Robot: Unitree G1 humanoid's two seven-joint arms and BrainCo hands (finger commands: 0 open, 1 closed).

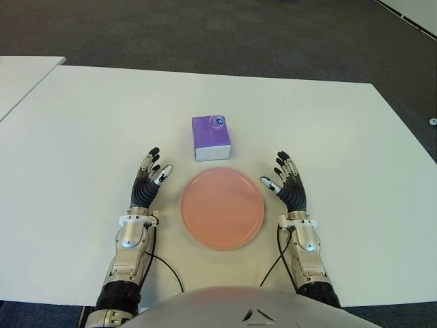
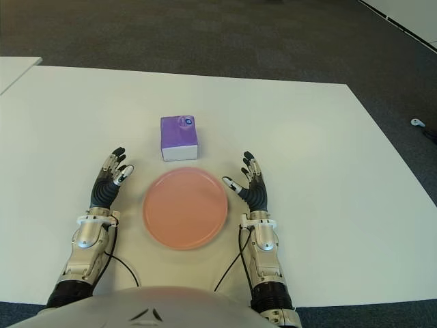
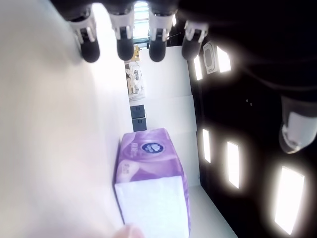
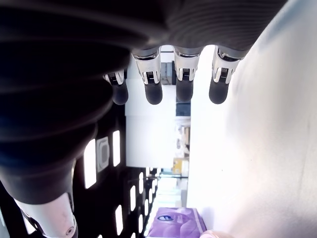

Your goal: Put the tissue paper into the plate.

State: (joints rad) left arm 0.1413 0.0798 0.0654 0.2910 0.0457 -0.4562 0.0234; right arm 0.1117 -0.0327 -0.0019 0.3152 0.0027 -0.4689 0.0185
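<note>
A purple and white tissue pack (image 1: 211, 137) stands on the white table (image 1: 341, 150), just beyond the round pink plate (image 1: 222, 208). The plate holds nothing. My left hand (image 1: 149, 177) lies to the left of the plate, fingers spread and holding nothing. My right hand (image 1: 287, 183) mirrors it on the plate's right side, also spread and holding nothing. The left wrist view shows the tissue pack (image 3: 151, 182) ahead of the outstretched fingers (image 3: 125, 37). In the right wrist view the pack (image 4: 178, 221) appears far off past the straight fingers (image 4: 184, 74).
A second white table's corner (image 1: 20, 78) shows at the far left. Dark carpet (image 1: 239, 34) lies beyond the table's far edge. Black cables (image 1: 167, 266) run from both wrists toward my body.
</note>
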